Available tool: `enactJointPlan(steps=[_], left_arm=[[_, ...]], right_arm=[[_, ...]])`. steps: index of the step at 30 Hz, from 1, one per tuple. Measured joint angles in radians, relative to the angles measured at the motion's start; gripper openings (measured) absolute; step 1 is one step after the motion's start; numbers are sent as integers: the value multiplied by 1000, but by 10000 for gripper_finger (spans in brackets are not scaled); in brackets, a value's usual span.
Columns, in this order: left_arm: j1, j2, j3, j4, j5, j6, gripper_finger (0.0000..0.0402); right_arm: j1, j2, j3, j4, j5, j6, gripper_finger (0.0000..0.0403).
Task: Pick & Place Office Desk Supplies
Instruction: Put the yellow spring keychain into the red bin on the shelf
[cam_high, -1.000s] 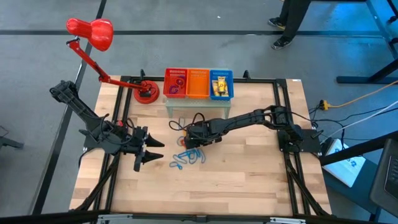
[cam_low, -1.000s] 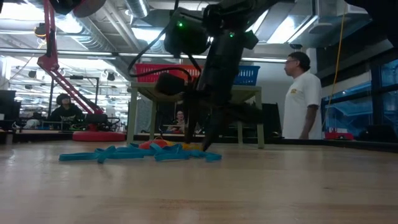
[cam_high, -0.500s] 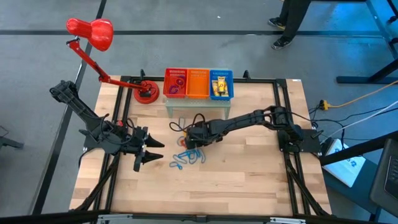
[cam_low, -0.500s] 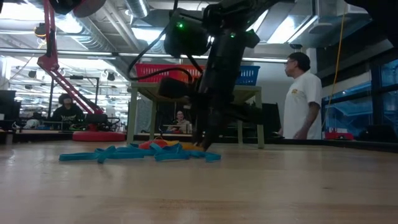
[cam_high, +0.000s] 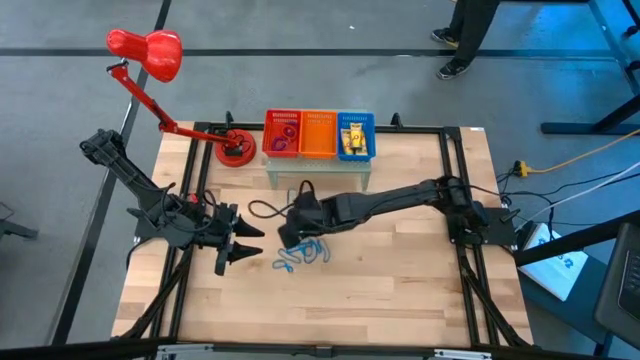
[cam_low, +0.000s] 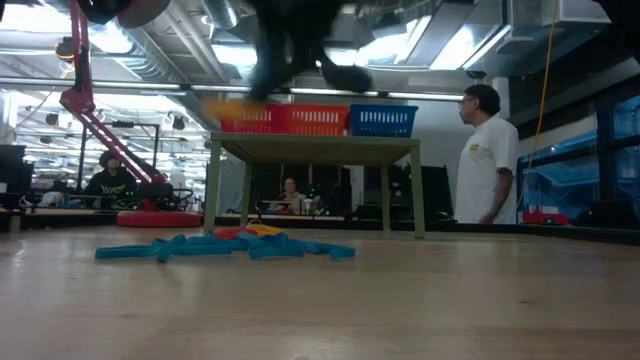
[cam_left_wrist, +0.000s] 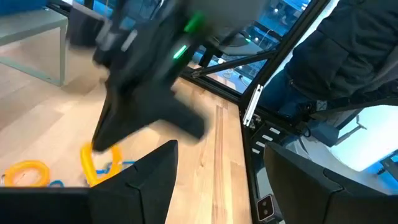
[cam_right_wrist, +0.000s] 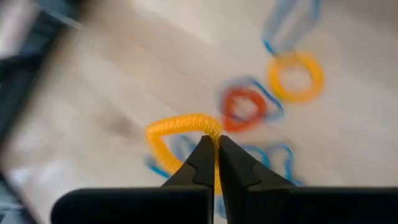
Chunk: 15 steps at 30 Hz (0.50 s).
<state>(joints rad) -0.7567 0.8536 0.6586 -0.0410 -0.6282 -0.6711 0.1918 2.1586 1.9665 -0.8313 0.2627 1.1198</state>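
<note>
Orange band loop (cam_right_wrist: 177, 127) in right pincer (cam_right_wrist: 216, 149), aloft.

No text, label, brand, number or sign can be read in any view.

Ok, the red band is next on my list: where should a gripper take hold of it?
Come straight down on the red band: it lies flat with an open centre, so put one finger inside, one outside, and pinch the rim. Blue loops tangle around it, so probably pick the arc clearest of them.
</note>
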Motion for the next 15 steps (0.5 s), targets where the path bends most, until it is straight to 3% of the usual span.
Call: enactJointPlan(steps=[9, 15], left_arm=[[0, 0, 0, 0, -8, -21, 235], [0, 0, 0, 8, -42, -21, 235]], right_arm=[[-21, -6, 391, -187, 274, -230, 3], [-167, -19, 379, -23, 195, -407, 1]])
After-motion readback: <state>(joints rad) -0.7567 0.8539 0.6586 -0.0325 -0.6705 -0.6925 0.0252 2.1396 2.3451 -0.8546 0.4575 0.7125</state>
